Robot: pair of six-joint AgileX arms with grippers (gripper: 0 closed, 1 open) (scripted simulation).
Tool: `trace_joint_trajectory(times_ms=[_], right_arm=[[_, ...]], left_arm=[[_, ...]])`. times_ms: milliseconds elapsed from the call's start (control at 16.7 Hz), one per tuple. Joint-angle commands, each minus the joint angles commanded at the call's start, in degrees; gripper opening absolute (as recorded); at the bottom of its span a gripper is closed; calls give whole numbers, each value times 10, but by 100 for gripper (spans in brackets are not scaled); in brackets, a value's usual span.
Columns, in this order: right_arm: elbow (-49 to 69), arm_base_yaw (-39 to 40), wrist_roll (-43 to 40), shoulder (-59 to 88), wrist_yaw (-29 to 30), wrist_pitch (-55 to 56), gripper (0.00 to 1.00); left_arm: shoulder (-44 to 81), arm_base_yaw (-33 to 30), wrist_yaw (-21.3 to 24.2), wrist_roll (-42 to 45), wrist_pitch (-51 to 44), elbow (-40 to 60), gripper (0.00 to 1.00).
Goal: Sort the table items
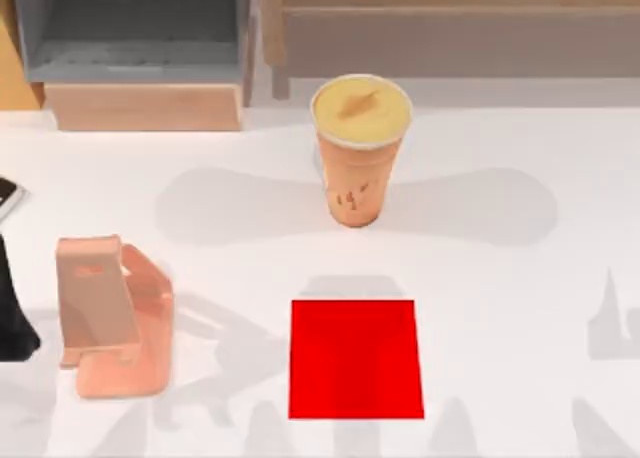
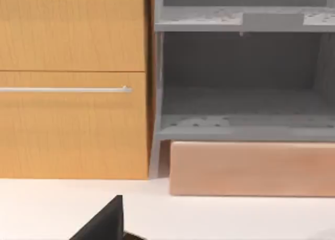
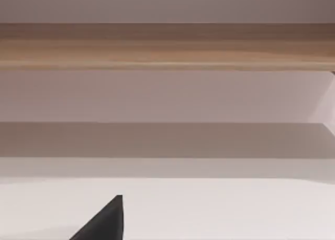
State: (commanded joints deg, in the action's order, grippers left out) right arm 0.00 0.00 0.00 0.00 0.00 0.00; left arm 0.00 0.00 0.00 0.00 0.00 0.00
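A tall orange cup (image 1: 360,153) with a yellow top stands upright on the white table (image 1: 500,278), at the middle towards the back. At the table's far left edge lies a dark, silver-edged corner that looks like the smartphone (image 1: 8,198), mostly cut off by the picture. Just in front of it, a black part of my left arm (image 1: 12,313) reaches in from the left edge. A black piece of my left gripper (image 2: 104,224) shows low in the left wrist view, facing the shelves. A like piece of my right gripper (image 3: 104,221) hangs over bare table.
A flat red square mat (image 1: 355,358) lies at the front centre. A pinkish-orange phone stand (image 1: 110,313) sits at the front left. A grey open shelf unit (image 1: 135,38) on a wooden base stands at the back left, with a wooden shelf (image 1: 450,18) along the back right.
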Motion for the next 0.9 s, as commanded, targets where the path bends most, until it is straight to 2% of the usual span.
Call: trace_joint_trajectory(times_ms=[180, 420, 600, 900], right_arm=[[0, 0, 0, 0, 0, 0, 100], [0, 0, 0, 0, 0, 0, 100], [0, 0, 0, 0, 0, 0, 100], [0, 0, 0, 0, 0, 0, 100]], left_arm=[[6, 2, 0, 1, -5, 6, 100], [91, 27, 0, 11, -72, 80, 100], [216, 57, 0, 25, -155, 173, 100], [492, 115, -1, 50, -317, 360, 100]])
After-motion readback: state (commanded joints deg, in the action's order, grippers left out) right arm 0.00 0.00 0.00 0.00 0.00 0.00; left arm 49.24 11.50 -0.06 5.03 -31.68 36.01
